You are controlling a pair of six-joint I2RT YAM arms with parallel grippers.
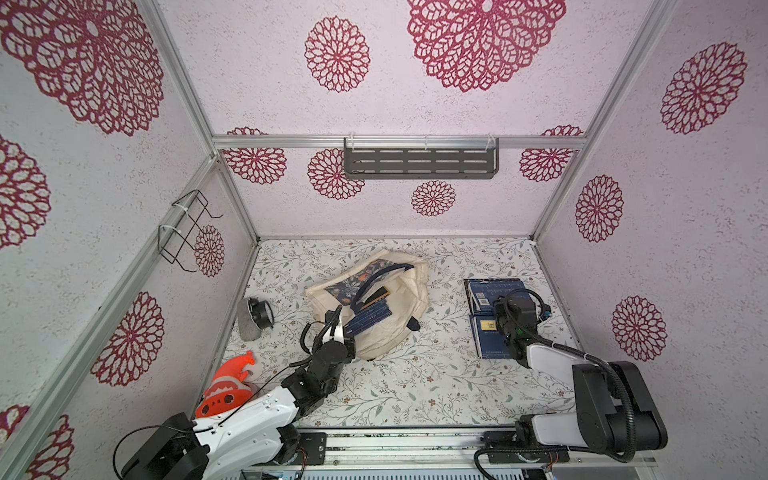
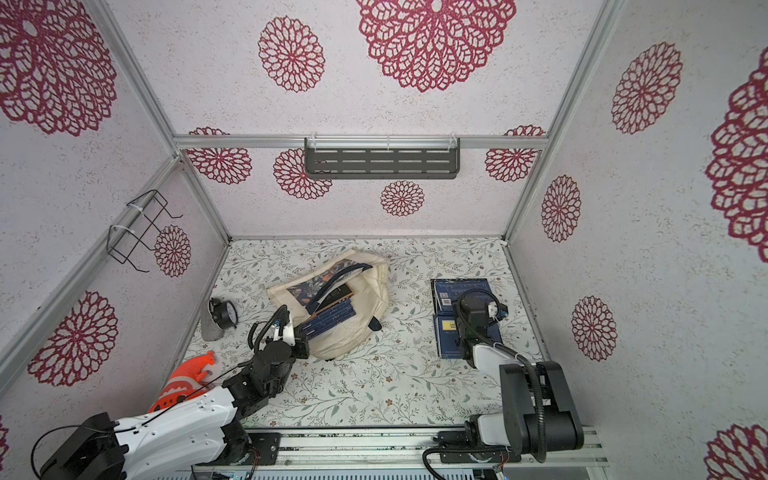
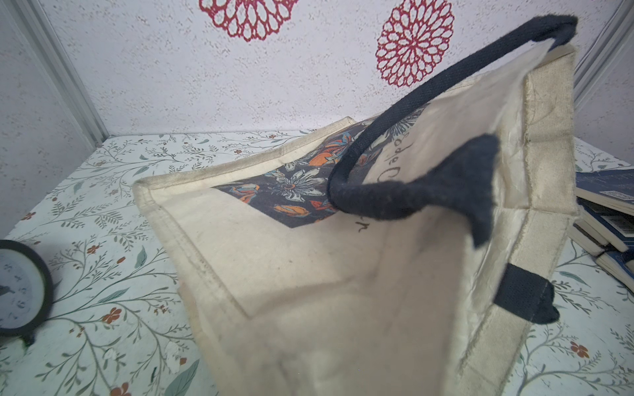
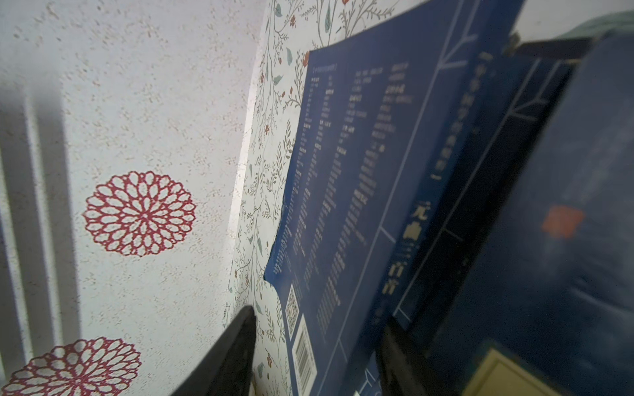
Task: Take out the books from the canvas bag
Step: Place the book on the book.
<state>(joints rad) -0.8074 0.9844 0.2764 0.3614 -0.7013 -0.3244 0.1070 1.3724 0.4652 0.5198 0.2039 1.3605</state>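
Several dark-blue paperback books (image 1: 492,286) beneath released right gripper (image 4: 319,319); left gripper (image 1: 338,330) clenches cream canvas bag (image 1: 399,332) rim, likely propping mouth open.

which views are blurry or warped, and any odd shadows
Right wrist view: the nearest books are smeared out of focus, the barcode back cover reads sharper, and soft vertical shadow bands cross the wall. Left wrist view: the canvas bag is blurred up close, the clock slightly soft at the edge. In both top views the frame rails splay from the wide lens; lighting is even.
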